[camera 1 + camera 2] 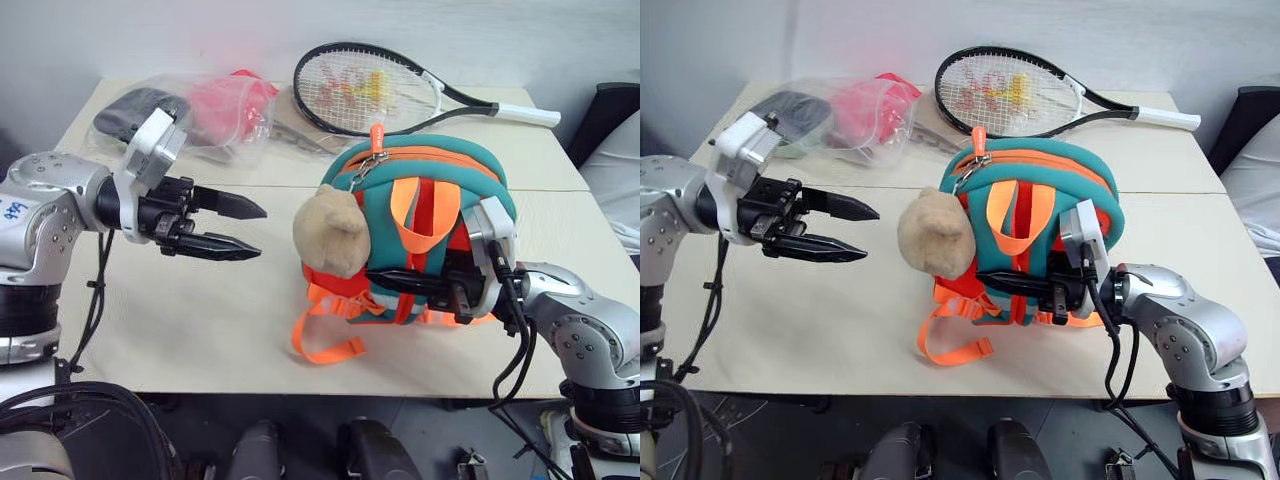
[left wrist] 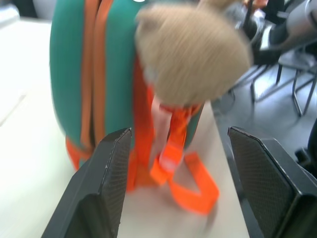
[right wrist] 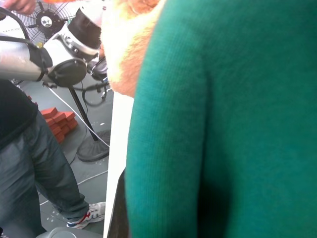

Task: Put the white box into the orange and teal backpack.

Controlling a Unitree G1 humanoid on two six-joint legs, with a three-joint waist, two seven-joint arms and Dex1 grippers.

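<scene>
The worktop [image 1: 200,330] carried the soft orange and teal backpack [image 1: 425,185], standing zipped at centre, light and floppy, best held by its teal edge. At 3 o'clock the right gripper [image 1: 455,285] pinched its straps, fingers nearly shut; at 9 o'clock the left gripper [image 1: 235,227] gaped empty, white box unseen

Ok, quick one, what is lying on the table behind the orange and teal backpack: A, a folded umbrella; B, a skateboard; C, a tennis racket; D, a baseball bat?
C: a tennis racket with a black frame and white grip lies flat on the table behind the orange and teal backpack.
</scene>
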